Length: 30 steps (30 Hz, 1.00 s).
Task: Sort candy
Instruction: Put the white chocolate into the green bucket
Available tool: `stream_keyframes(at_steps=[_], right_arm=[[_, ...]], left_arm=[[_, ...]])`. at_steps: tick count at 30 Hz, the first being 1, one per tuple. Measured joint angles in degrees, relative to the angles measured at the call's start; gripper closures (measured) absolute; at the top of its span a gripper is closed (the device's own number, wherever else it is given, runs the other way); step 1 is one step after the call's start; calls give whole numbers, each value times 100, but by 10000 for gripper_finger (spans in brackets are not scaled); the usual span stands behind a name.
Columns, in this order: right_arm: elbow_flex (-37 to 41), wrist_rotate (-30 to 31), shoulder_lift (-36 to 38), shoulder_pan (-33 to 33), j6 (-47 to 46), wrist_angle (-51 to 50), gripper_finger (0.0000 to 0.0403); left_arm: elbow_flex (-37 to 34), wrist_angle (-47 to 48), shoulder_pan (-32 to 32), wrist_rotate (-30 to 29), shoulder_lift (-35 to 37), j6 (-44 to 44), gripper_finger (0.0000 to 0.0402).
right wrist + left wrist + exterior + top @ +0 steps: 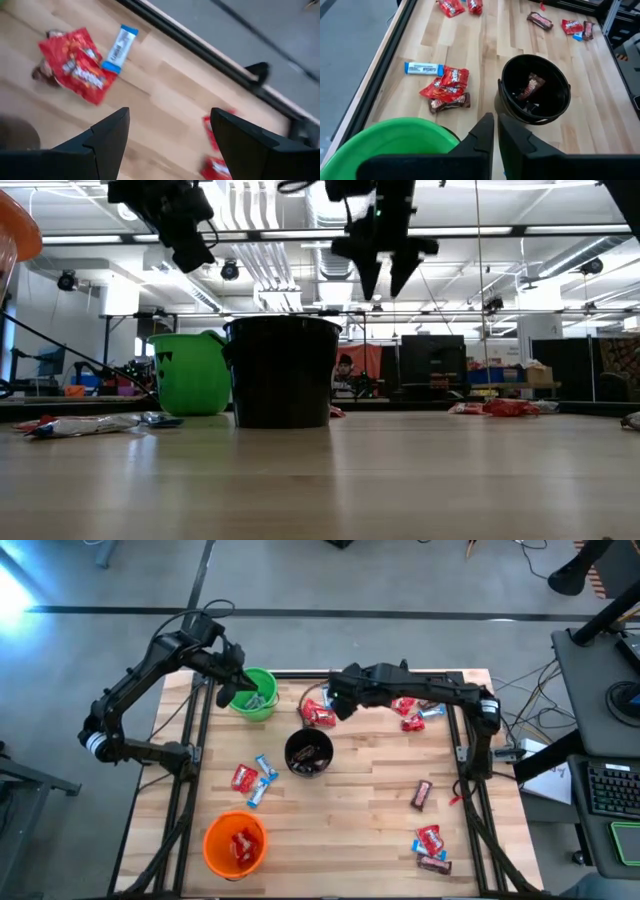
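A: Pale wood planks make up the surface point(350, 810), and the candy point(319, 715) is scattered all over it in red, blue-and-white and dark brown wrappers.

B: Where are the clusters?

A: One red-and-brown heap with a blue-and-white bar point(424, 68) beside it lies near the far edge, to the right of the green cup point(254, 694) and just behind the black cup point(308, 751). Another group sits near the far right corner, a few pieces lie left of the black cup, a dark bar point(422, 794) lies alone on the right, and more sit near the front right corner.

B: Anything already in the cups?

A: The orange cup point(235, 843) at the front left holds red wrappers. The black cup holds dark ones, and the green cup holds some pieces, though their colour is hard to tell.

B: And the left gripper?

A: The left gripper point(493, 131) hangs over the green cup's rim, its fingers pressed together with only a thin slit between them and nothing pinched.

B: The right one?

A: The right gripper point(170, 132) hovers above the surface at the far edge, over the heap by the black cup. Its fingers point(107, 132) are spread wide, holding nothing, with bare wood between them.
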<state>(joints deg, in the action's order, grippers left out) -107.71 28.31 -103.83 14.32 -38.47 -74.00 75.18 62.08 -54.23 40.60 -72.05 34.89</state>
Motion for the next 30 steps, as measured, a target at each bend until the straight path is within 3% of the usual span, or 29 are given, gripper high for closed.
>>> stream_keyframes(at_steps=[7,14,20,30], right_arm=[[340,-311,0,608,352,1335,133],[477,-1075,0,1253,650,2241,129],[670,-1688,-208,1705,832,2665,129],[577,-2380,-958,1868,1260,3001,129]], left_arm=[[0,-90,62,53,86,-13,401],[0,-590,211,253,202,-486,401],[0,-1047,366,212,253,-1027,401],[0,-1349,428,179,249,-1525,402]])
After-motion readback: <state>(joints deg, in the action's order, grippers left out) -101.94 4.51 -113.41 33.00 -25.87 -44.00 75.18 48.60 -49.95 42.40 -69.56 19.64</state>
